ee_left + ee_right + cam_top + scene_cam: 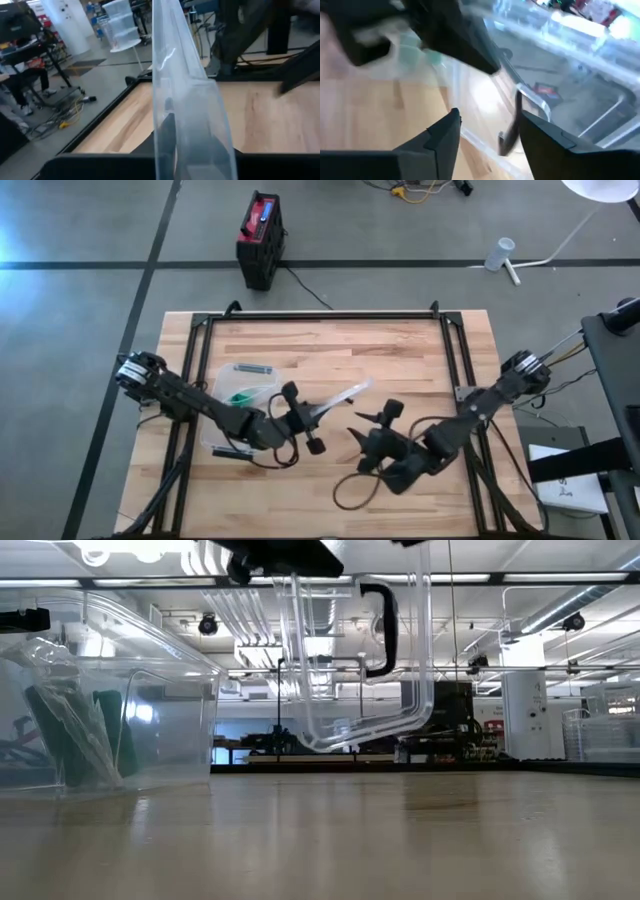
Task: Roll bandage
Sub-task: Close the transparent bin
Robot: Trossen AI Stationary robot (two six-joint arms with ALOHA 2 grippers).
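The worktop (400, 360) was a pale wooden board with visible grain, framed by black rails. A clear plastic container (238, 395) stood directly on its left part, holding green rolls (75, 735). The board's far and right stretches lay bare, and a dark cable loop (350, 490) hung from the right arm.

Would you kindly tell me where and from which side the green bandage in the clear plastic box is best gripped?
Probably its upper end, coming straight down from above. The green bandage stands leaning inside the clear plastic box, whose walls close off every side. The top looks open, since the left tool holds the clear plastic lid off to one side.
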